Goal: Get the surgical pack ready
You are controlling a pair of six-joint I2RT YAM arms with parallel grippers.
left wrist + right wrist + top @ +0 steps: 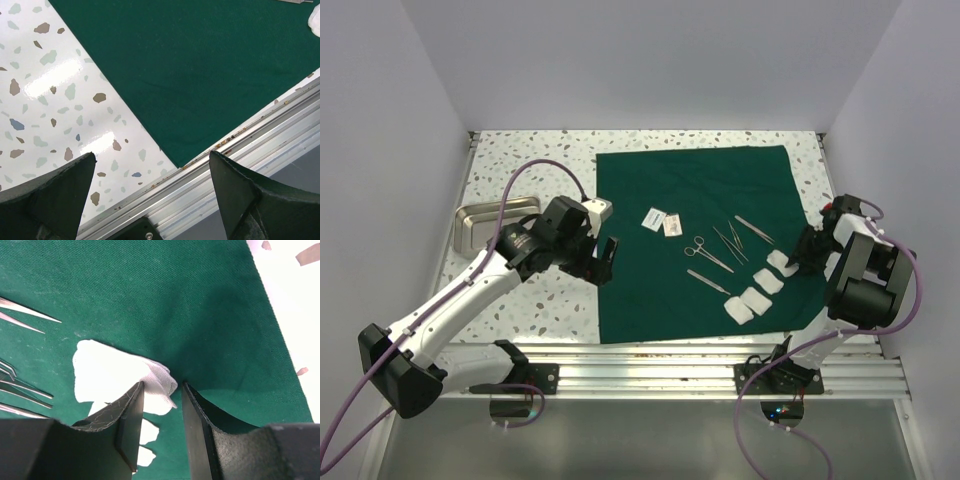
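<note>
1. The drape (700, 180) lies spread flat on the tabletop (520, 165), with no edge or corner folded over in any view
2. The instruments (708, 252) lie in a loose cluster near its middle, with two small packets (662, 222) just to their left
3. Four gauze pads (756, 298) run in a diagonal row along the near right part of the drape
4. The tray (470, 215) sits on the tabletop left of the drape, apart from it
5. The left end effector (152, 155) is released, its fingers spread wide and holding nothing. It hovers by the drape's near left corner, beside the left edge
6. The right end effector (162, 385) is down at the farthest pad (110, 370) of the row. Its fingers are parted by a narrow gap with the pad's rumpled corner at the mouth of that gap. Green cloth shows between the fingers and the right finger is clear of the pad, so I judge it released and not pinching
7. Judged from this, the layout stage looks close to finished: everything visible but the tray is on the drape, and only this last pad is being handled
8. What seems left is the wrapping itself, folding the drape's corners and edges over the contents. That step is not yet begun, though the left end effector looks well placed for the first fold
</note>
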